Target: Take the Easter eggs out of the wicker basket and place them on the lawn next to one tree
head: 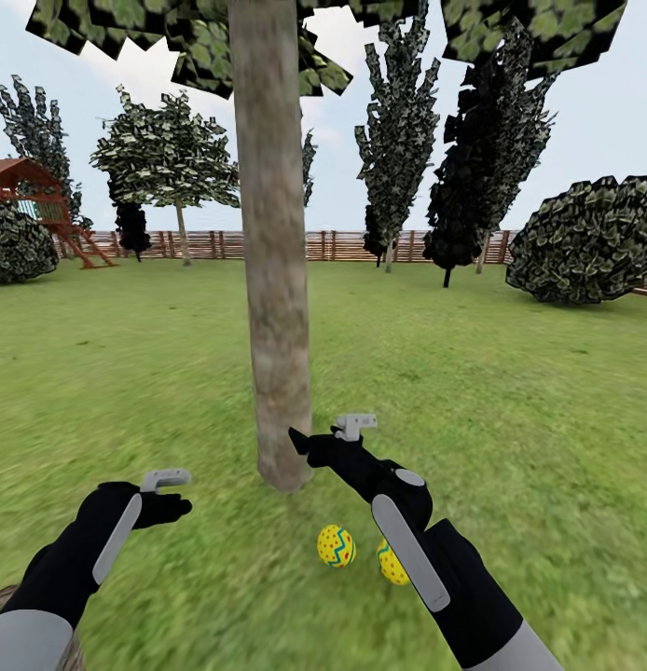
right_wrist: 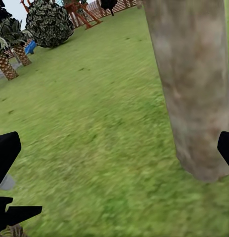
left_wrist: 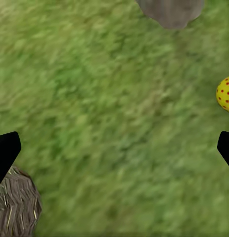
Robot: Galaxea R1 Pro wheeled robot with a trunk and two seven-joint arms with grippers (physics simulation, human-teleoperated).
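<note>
Below the right fingers (head: 322, 436), two eggs (head: 337, 546) lie beside the tree (head: 273, 280).

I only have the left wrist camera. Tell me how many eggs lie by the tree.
Observer: Two eggs on the grass in the head view, one in full sight and the other partly behind the right forearm, both just short of the tree trunk.
Operator: Report the right gripper.
Observer: The right gripper is open and empty, held beside the base of the trunk.
Operator: Check the basket for the third egg.
Observer: The head view catches just a sliver of the basket at its lower left corner; I cannot tell what is inside.
</note>
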